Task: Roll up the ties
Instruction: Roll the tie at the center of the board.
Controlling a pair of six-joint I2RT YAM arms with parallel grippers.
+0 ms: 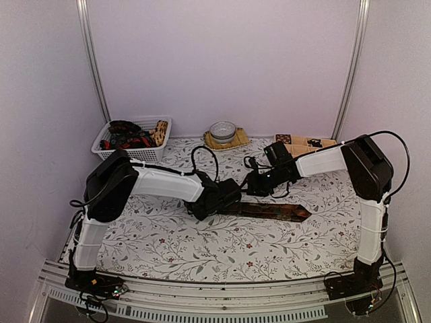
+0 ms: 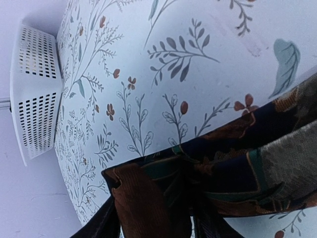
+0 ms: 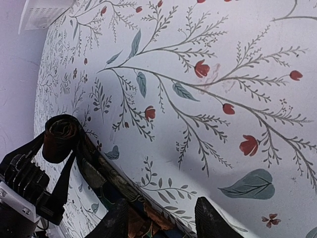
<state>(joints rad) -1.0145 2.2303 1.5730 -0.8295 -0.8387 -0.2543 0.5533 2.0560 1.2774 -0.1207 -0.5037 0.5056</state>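
Tie (image 1: 269, 211): woven cloth with a faint silky sheen. Tablecloth (image 1: 202, 249): matt, smooth, flower-printed. Basket (image 1: 133, 153), upper left: white perforated plastic, dull. Arm housings (image 1: 168, 183) — smooth black and white plastic. Rail (image 1: 222, 282), bottom edge — ribbed pale metal.

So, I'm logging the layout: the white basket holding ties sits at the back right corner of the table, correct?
No: the white basket holding ties sits at the back left corner of the table, as the top external view shows.
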